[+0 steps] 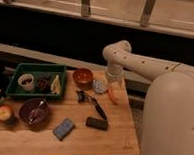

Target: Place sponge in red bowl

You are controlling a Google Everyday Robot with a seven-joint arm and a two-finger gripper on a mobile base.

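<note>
Since the sponge is the thing we must move, we look at it first. We take it to be the flat blue-grey block near the front edge of the table. It lies flat and a little turned, with its long side running from front-left to back-right. It is not in the red bowl yet. The bowl sits at the back of the table, well apart from the sponge.

The gripper hangs low at the back right of the table, just right of the red bowl. From there the sponge lies toward the front and to the left, well apart. We think the one arm must reach that way first. The gripper is holding nothing.

Just right of the sponge is a dark block. Between the sponge and the bowl lies a black tool, which could get bumped on the way. Left of the sponge is a purple bowl, and an apple beyond it. A green tray sits at the back left. By the gripper we see a grey round thing and an orange thing.
</note>
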